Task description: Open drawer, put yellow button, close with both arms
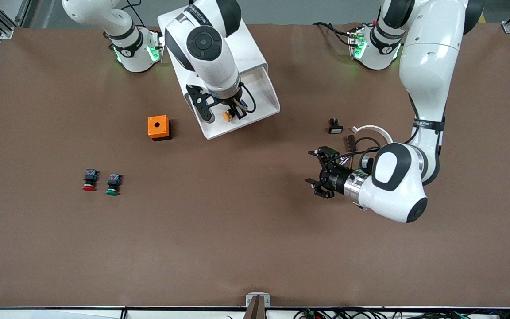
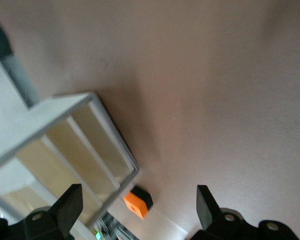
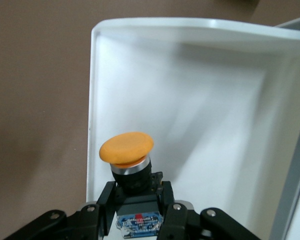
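The white cabinet (image 1: 241, 44) stands between the arms' bases, with its drawer (image 1: 269, 91) pulled out toward the front camera. My right gripper (image 1: 233, 111) hangs over the open drawer, shut on the black body of the yellow button (image 1: 226, 116). In the right wrist view the yellow button (image 3: 126, 147) points cap-first into the white drawer (image 3: 200, 100), held in the right gripper (image 3: 136, 192). My left gripper (image 1: 314, 173) is open and holds nothing, well above the bare table toward the left arm's end. The left gripper (image 2: 137, 192) faces the cabinet (image 2: 65, 125).
An orange box (image 1: 158, 127) sits beside the drawer, toward the right arm's end. A red button (image 1: 89, 179) and a green button (image 1: 113, 183) lie nearer the front camera. Near the left arm lie a small black part (image 1: 335, 126), a brown piece (image 1: 350, 141) and a white curved strip (image 1: 372, 129).
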### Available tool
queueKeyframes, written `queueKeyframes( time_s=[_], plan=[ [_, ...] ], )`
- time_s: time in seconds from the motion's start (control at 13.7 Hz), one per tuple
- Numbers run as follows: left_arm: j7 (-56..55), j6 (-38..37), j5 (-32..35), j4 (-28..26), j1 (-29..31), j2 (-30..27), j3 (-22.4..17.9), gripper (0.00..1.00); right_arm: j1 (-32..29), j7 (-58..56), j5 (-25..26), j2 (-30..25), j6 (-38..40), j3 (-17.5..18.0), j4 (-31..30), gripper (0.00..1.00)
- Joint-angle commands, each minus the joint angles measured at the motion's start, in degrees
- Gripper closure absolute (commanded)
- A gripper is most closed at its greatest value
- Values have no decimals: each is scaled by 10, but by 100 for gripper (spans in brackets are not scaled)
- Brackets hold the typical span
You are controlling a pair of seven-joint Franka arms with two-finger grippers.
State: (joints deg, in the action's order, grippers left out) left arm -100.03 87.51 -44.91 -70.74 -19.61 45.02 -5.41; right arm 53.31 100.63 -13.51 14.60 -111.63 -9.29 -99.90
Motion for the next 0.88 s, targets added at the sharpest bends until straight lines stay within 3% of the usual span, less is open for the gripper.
queueKeyframes(
  time_s=[0.0, 0.22, 0.44, 0.51, 0.59, 0.66, 0.8],
  plan=[
    [81, -7, 63, 1, -10, -25, -4, 0, 7, 9, -12, -3, -6, -7, -7, 66],
    [135, 19, 94, 1, -11, -38, -4, 0, 9, 10, -12, 2, -7, -7, -7, 62],
    [164, 34, 148, -1, -13, -59, 0, 0, 7, 10, -11, 5, -6, -7, -6, 48],
    [170, 35, 181, -1, -19, -64, 2, 0, 7, 10, -10, 5, -5, -8, -6, 24],
    [177, 35, 209, -1, -33, -66, 2, 0, 8, 11, -9, 5, -3, -8, -5, 7],
    [197, 42, 236, 0, -45, -67, 2, 0, 7, 11, -8, 4, -1, -8, -4, 0],
    [251, 68, 272, -1, -68, -78, 1, 0, 3, 11, -5, 3, 5, -10, 4, 0]
  ],
)
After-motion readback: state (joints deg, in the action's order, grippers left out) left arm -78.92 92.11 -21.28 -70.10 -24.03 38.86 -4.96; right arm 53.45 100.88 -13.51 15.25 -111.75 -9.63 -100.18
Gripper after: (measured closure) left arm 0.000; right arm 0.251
